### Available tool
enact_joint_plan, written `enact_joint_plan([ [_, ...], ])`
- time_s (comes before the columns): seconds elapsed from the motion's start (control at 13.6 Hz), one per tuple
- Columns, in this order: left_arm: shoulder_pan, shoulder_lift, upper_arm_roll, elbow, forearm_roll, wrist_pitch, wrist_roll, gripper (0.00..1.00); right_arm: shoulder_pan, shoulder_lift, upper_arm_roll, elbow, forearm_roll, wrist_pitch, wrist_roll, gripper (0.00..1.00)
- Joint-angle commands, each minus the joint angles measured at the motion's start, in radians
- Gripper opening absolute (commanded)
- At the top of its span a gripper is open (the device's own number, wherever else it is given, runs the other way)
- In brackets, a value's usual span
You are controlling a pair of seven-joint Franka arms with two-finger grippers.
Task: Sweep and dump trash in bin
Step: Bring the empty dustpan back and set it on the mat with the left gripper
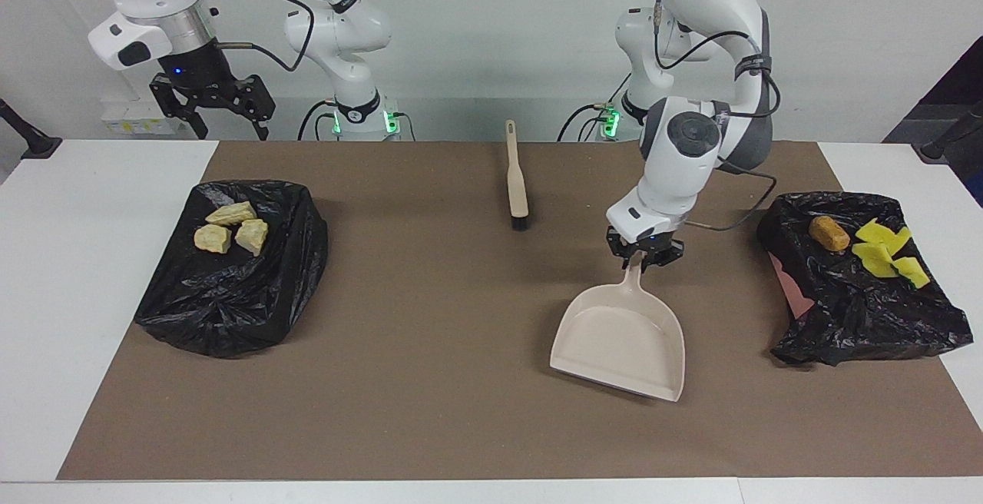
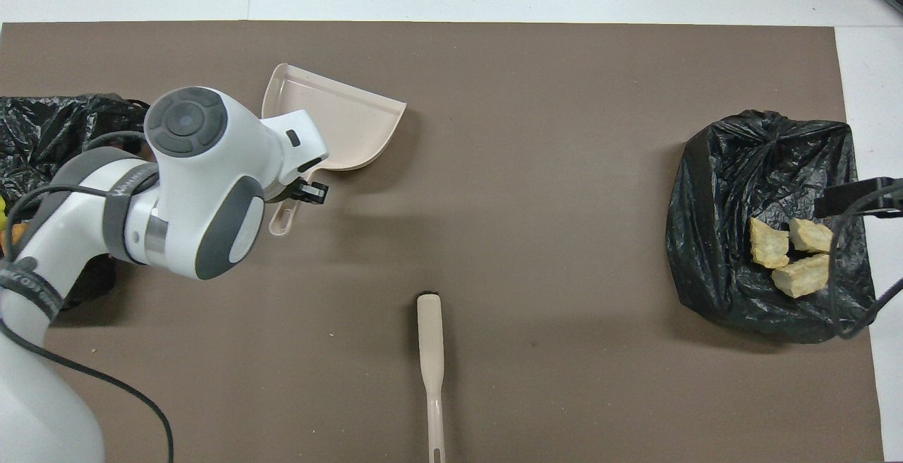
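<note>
Item — trash, two lots. In the overhead view your left arm's body hid most of the bag [image 1: 868,289] at the left arm's end of the table, leaving only slivers of colour at the frame's edge. The facing view showed its load: yellow sponge pieces [image 1: 887,252] with a brown lump [image 1: 829,233] beside them. Three tan chunks [image 1: 229,229] lay on the second bag [image 1: 230,273] at the right arm's end.

Item — dustpan [image 1: 620,335]: handle clamped in your left gripper [image 1: 642,256], over the brown mat [image 1: 430,296]; long axis ran from the robots outward, mouth pointing away from them.

Item — brush [image 1: 515,177]: on the mat, bristles away from the robots; its handle end was cut off overhead.

Your right gripper [image 1: 219,116] waited with fingers spread, raised near the chunks' bag — only a dark tip of it showed overhead.
</note>
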Motion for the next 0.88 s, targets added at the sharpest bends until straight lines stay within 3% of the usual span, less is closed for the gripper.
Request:
enact_joint_plan([
  [0.0, -0.055, 0.027, 0.02, 0.04, -0.074, 0.037, -0.117, 0.0, 0.0, -0.029, 0.004, -0.034, -0.01, 0.018, -0.021, 1.0],
  [0.29, -0.127, 0.061, 0.022, 0.06, -0.071, 0.089, -0.273, 0.0, -0.001, -0.031, 0.004, -0.034, -0.007, 0.017, -0.012, 1.0],
  [0.81, -0.192, 0.107, 0.02, 0.067, -0.054, 0.094, -0.333, 0.0, 0.0, -0.029, 0.004, -0.036, -0.007, 0.017, -0.009, 1.0],
])
